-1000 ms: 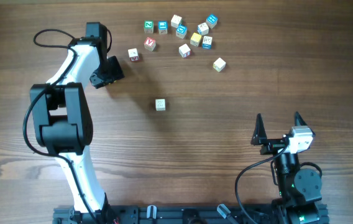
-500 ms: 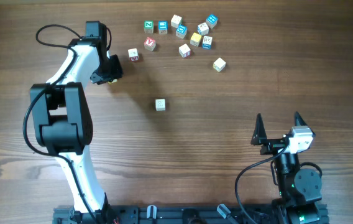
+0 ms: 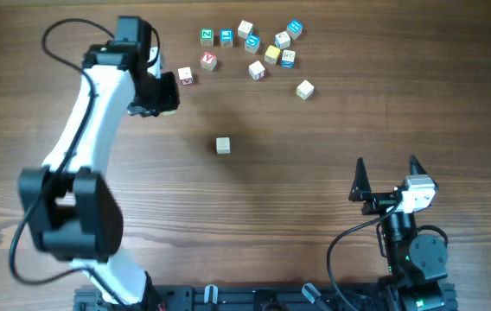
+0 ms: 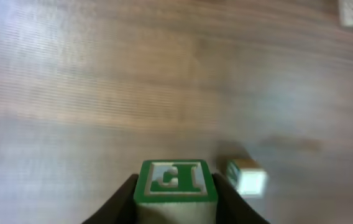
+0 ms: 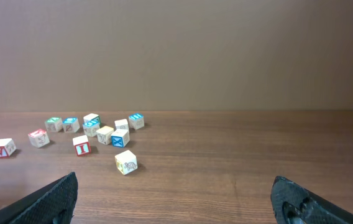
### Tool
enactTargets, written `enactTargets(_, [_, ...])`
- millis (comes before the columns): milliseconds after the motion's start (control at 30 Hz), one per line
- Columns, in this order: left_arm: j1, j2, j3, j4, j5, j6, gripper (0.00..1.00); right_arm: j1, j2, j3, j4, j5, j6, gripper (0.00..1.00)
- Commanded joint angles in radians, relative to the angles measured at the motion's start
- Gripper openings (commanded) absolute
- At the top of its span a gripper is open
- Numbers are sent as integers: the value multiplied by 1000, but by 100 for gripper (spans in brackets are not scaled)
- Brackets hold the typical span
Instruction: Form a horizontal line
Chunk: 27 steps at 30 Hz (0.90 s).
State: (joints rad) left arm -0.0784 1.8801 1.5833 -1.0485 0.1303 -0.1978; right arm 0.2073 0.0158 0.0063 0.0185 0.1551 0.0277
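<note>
In the left wrist view my left gripper (image 4: 176,202) is shut on a green letter cube (image 4: 175,179), with a dark jaw pressed to each side. From overhead that gripper (image 3: 161,93) hangs at the upper left and hides the cube. A lone cream cube (image 3: 222,145) stands mid-table, down and right of it, and shows blurred in the left wrist view (image 4: 248,178). No horizontal line of cubes is in view. My right gripper (image 3: 387,164) rests open at the lower right, holding nothing (image 5: 175,193).
Several loose letter cubes (image 3: 258,47) with blue, green, red and yellow faces are scattered along the far edge. A red-faced cube (image 3: 187,77) lies just right of the left gripper. A cream cube with a turtle picture (image 5: 125,163) sits apart (image 3: 304,89).
The left arm has lifted up, carrying its gripper right and slightly towards the far edge, and its jaws have narrowed onto the green cube. The right arm and table cubes have not moved.
</note>
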Motion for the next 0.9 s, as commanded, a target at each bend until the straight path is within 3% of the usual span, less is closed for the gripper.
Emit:
enactTargets(0, [-4,-33,-12,-39,49,-28,31,-5,-5,-1,3,10,-9,100])
enactTargets(200, [-90,-32,-264,139,24,-47,33,-5,-5,-1,3,9,-9,100])
enactTargets(467, [-116,-32,-538,441,-126,-76,34,-5,-5,-1,3,10,-9,100])
enactTargets(567, [-116,-32,-540,446,-140,-76,34,-5,-5,-1,3,10,-9,100])
enactTargets(700, [-116,-32,-540,451,-140,-76,52,-5,-5,-1,3,10,-9,100])
enactTargets(867, [-116,-47,-536,451,-144,-72,53,-5,-5,-1,3,10,-9,100])
